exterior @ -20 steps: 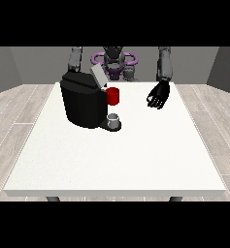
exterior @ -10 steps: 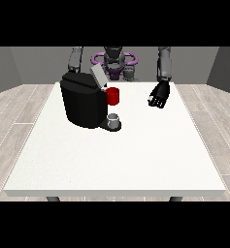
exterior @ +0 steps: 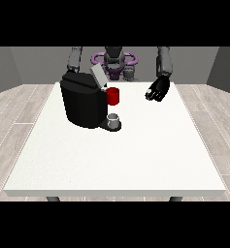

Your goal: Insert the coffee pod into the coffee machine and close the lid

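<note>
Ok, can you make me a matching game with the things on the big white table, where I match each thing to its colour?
Things:
1. boxy coffee machine
2. small cup-shaped thing at the machine
3. flat-topped table
4. small round thing at the machine's base

Colours:
A. white
B. grey
C. black
D. red

Pairs: 1-C, 2-D, 3-A, 4-B

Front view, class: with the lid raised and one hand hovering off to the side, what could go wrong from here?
1. The hand at the view's right hangs apart from the black coffee machine; reaching in, it might bump the red thing at the machine.
2. The small grey thing at the machine's base could be knocked away.
3. The raised grey lid could be hit before loading.
</note>
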